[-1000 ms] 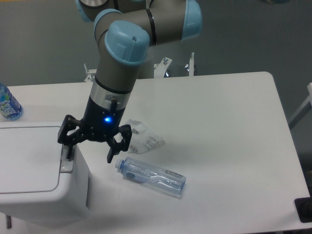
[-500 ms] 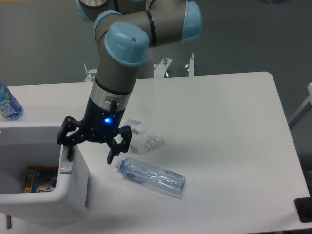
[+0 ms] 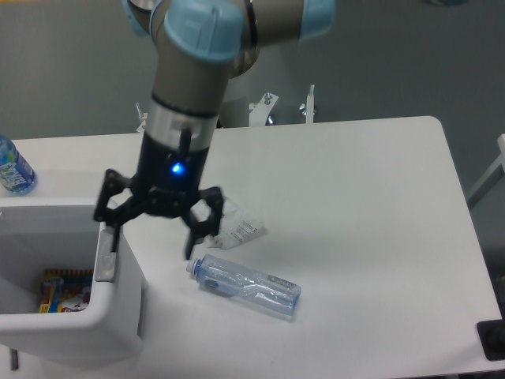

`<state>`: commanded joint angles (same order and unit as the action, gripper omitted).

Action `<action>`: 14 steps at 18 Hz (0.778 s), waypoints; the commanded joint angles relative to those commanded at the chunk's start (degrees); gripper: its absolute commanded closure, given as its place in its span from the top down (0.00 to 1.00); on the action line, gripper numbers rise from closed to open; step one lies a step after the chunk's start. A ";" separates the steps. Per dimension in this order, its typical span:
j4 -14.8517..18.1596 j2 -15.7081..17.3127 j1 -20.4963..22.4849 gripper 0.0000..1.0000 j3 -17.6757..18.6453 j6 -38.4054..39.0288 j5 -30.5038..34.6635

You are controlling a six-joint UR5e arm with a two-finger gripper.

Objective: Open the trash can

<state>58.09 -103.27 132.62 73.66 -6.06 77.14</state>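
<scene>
At the far left edge a blue water bottle (image 3: 13,171) stands on the white table (image 3: 355,205), partly cut by the frame, just behind the trash can (image 3: 75,312). The trash can is a large white box at the lower left corner of the picture, and it stands open: the flat lid is not seen over the top, and the inside shows some colourful packaging (image 3: 59,292) lying at the bottom. On the right rim of the can there is the grey push-button strip (image 3: 105,257). Over this rim hangs the gripper (image 3: 151,239), which points down from the arm (image 3: 197,71) and shows a small blue light on its body. Its two black fingers are spread wide apart and they grasp nothing; the left finger (image 3: 110,229) is at the grey strip, though whether it touches the strip I cannot tell, and the right finger is over the table beside the can. Just right of the gripper, partly hidden behind it, lies a crumpled transparent plastic wrapper (image 3: 241,227). In front of the wrapper and near to it, an empty clear plastic bottle (image 3: 246,285) lies on its side, with its neck toward the trash can. Behind the table, near the arm base, some white metal brackets (image 3: 288,108) can be seen.
</scene>
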 joint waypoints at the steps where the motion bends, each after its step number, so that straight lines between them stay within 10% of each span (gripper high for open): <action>1: 0.17 0.18 0.97 1.00 -0.44 -0.88 1.94; 14: 8.09 6.68 9.59 1.00 6.58 -36.19 15.05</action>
<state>66.18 -96.60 142.20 80.23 -42.25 92.19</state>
